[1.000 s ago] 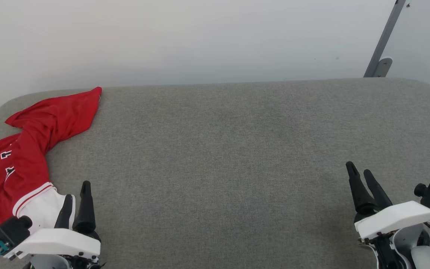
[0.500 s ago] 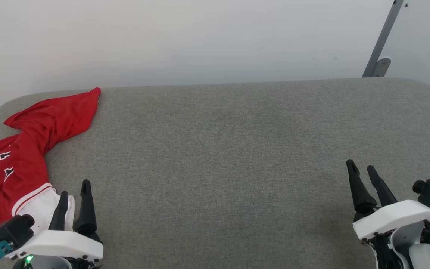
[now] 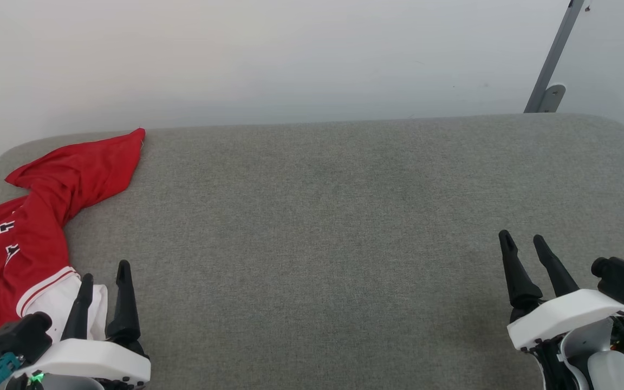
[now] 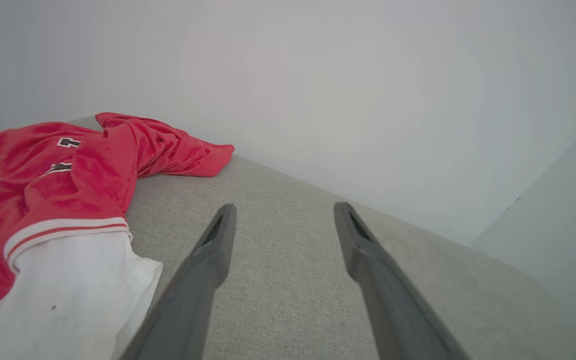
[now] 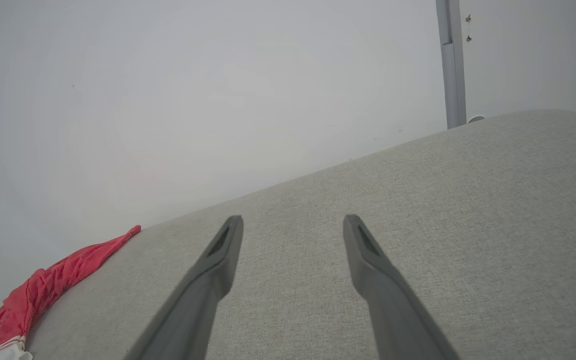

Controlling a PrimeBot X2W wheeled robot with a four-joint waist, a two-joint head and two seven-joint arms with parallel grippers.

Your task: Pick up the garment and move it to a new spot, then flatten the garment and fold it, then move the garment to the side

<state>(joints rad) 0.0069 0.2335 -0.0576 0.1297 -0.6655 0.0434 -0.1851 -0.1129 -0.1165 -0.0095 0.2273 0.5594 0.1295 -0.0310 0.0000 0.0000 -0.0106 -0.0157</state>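
Head view: crumpled jersey at the left edge of the frame, both claws empty and parted.
Since a second ago the left gripper (image 3: pixel 105 271) at the lower left has kept its fingers wide open, and the right gripper (image 3: pixel 521 236) at the lower right has stayed open too; neither holds anything. The garment (image 3: pixel 41 211) has not shifted on the grey padded surface (image 3: pixel 344 216). Black, white-edged letter scraps show on the red cloth, perhaps two characters, too folded to read. Its white sleeve (image 3: pixel 60 306) lies just beside the left claw's outer finger.
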